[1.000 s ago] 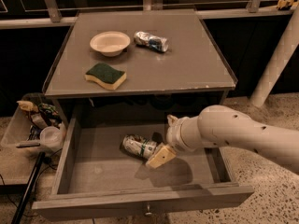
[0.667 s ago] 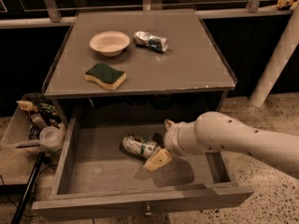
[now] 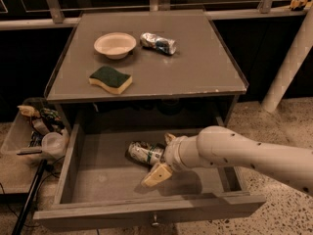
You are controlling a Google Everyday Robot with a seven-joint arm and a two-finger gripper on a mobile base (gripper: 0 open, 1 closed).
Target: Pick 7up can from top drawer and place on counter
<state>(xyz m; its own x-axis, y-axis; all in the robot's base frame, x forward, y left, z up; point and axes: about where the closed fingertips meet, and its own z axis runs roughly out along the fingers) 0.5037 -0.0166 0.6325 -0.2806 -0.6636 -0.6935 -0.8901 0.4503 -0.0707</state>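
Note:
The 7up can (image 3: 143, 152) lies on its side on the floor of the open drawer (image 3: 98, 180), near the middle. My gripper (image 3: 158, 159) reaches in from the right. Its jaws are open and straddle the can's right end, with one pale finger (image 3: 156, 175) in front of the can and the other (image 3: 169, 138) behind it. The can rests on the drawer floor. The counter (image 3: 195, 67) is the flat grey top above the drawer.
On the counter are a white bowl (image 3: 115, 44), a green-and-yellow sponge (image 3: 110, 79) and a silvery crumpled item with blue marks (image 3: 158, 42). A plastic bin of clutter (image 3: 34, 131) stands left of the drawer. A white post (image 3: 288, 67) rises at the right.
My arm has moved left and further into the drawer, so the fingers now sit around the can's right end. The can has not moved.

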